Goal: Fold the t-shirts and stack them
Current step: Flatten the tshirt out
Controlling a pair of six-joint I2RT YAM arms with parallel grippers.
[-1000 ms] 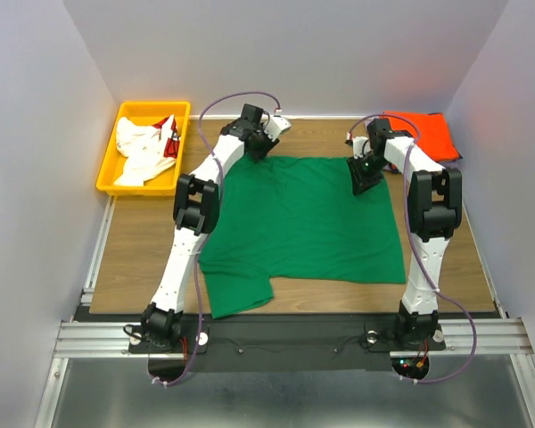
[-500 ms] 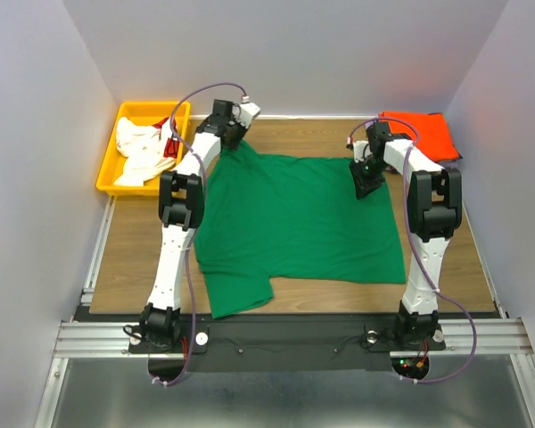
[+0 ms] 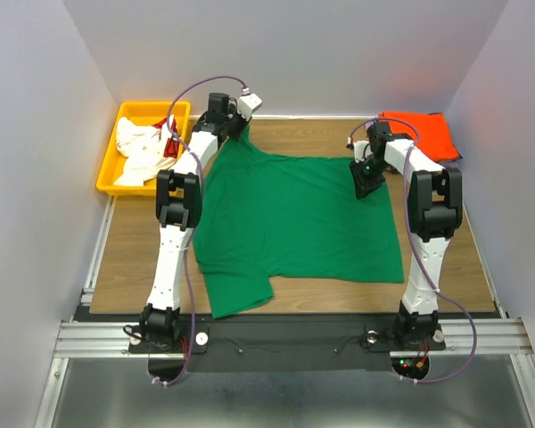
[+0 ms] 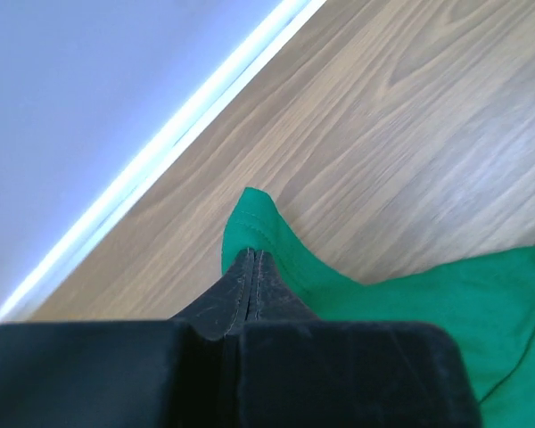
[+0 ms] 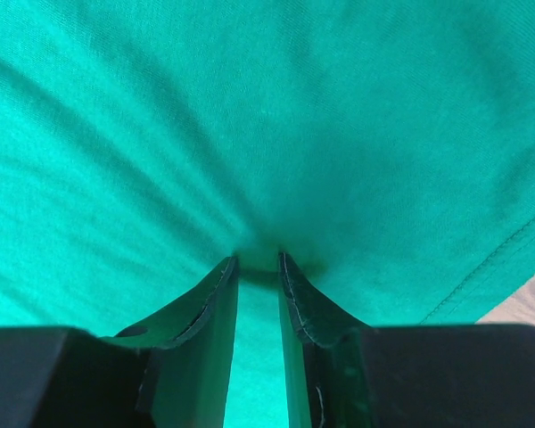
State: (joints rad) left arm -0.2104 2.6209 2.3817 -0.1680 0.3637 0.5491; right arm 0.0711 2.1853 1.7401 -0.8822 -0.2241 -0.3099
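Here, overhead, the bin (image 3: 107, 169) at far left holds white shirts (image 3: 141, 152). Beside it, the left gripper (image 3: 233, 127) holds the far-left corner of the green shirt (image 3: 294, 223), near the back edge of the table (image 3: 141, 250). The rest of the shirt lies spread mid-table, with bare wood on both sides. The right gripper (image 3: 367, 181) sits on its far-right part, and the orange shirt (image 3: 421, 134) lies in the far-right corner. Only the left wrist view shows the fingers (image 4: 241, 285) closed tight on the corner hem. Only the right wrist view shows its fingers (image 5: 205, 303) slightly apart on the cloth, with the hem and wood at right.
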